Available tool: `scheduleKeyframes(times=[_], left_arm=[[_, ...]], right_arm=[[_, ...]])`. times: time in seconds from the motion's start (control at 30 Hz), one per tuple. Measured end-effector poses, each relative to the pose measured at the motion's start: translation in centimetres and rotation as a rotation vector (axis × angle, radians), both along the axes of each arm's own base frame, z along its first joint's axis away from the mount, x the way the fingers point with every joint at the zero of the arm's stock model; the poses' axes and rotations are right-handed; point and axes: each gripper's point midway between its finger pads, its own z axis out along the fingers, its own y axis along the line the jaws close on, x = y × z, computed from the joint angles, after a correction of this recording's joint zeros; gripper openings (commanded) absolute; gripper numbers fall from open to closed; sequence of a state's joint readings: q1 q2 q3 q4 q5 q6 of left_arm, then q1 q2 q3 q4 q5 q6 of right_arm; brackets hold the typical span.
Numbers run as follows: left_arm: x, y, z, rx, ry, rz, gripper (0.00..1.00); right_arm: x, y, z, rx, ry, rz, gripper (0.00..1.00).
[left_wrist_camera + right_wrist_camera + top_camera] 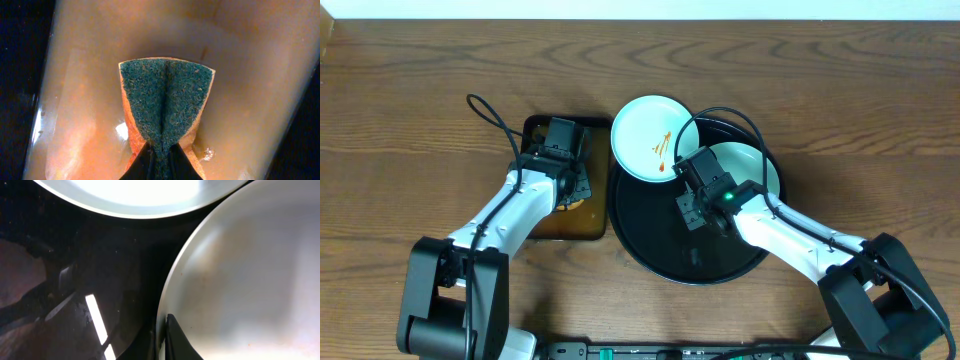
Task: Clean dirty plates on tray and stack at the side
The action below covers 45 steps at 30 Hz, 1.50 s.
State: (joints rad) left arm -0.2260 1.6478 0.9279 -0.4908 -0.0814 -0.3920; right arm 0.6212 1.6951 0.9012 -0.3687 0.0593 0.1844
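Right claw (163, 332) pinches shut on the rim of a pale glossy round plate (250, 270) in the large black round tray (655, 235); a sauce-streaked pale blue plate (648, 138) lies just beyond it; left claw (159, 159) clamps a green-faced orange sponge (165, 100).

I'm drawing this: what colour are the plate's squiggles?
Orange-brown squiggles on the pale blue plate; clearest from overhead.

Table (420, 100): dark wood grain, low sheen. Black tray (655, 245): glossy, mirror-like, reflects lights. Sauced plate (640, 135), plain plate (740, 162): smooth, glossy. Brown tray (90, 75): glossy, wet-looking sheen. Sponge (165, 100): rough green scour face, orange foam.
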Motion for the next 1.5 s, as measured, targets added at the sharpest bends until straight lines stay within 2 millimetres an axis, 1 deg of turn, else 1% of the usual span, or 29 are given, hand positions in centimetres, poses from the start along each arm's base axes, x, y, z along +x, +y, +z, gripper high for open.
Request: scheduleKeyframes(times=[0.07, 0.5, 0.67, 0.8, 0.93, 0.97, 1.03, 1.17, 1.3, 1.5], left_arm=[[0.0, 0.0, 0.0, 0.000, 0.000, 0.000, 0.08], [0.0, 0.0, 0.0, 0.000, 0.000, 0.000, 0.08], [0.0, 0.0, 0.0, 0.000, 0.000, 0.000, 0.08], [0.0, 0.0, 0.0, 0.000, 0.000, 0.000, 0.08], [0.0, 0.0, 0.0, 0.000, 0.000, 0.000, 0.08], [0.0, 0.0, 0.0, 0.000, 0.000, 0.000, 0.08], [0.0, 0.0, 0.0, 0.000, 0.000, 0.000, 0.08], [0.0, 0.0, 0.0, 0.000, 0.000, 0.000, 0.08], [0.0, 0.0, 0.0, 0.000, 0.000, 0.000, 0.08], [0.0, 0.0, 0.0, 0.000, 0.000, 0.000, 0.08]], right_arm=[[0.0, 0.1, 0.0, 0.005, 0.003, -0.003, 0.01], [-0.4, 0.5, 0.2, 0.027, 0.030, -0.002, 0.01], [-0.3, 1.1, 1.2, 0.040, 0.053, 0.007, 0.01], [0.2, 1.9, 2.3, 0.070, 0.048, 0.017, 0.01], [0.5, 2.5, 2.9, 0.092, 0.044, 0.022, 0.02], [0.5, 2.5, 2.9, 0.093, 0.045, 0.023, 0.07], [0.3, 2.5, 2.9, 0.095, 0.055, 0.014, 0.24], [0.1, 2.3, 2.8, 0.092, 0.065, 0.007, 0.31], [0.5, 1.9, 2.8, 0.074, 0.049, -0.021, 0.36], [1.0, 1.3, 2.8, 0.053, 0.029, -0.071, 0.33]])
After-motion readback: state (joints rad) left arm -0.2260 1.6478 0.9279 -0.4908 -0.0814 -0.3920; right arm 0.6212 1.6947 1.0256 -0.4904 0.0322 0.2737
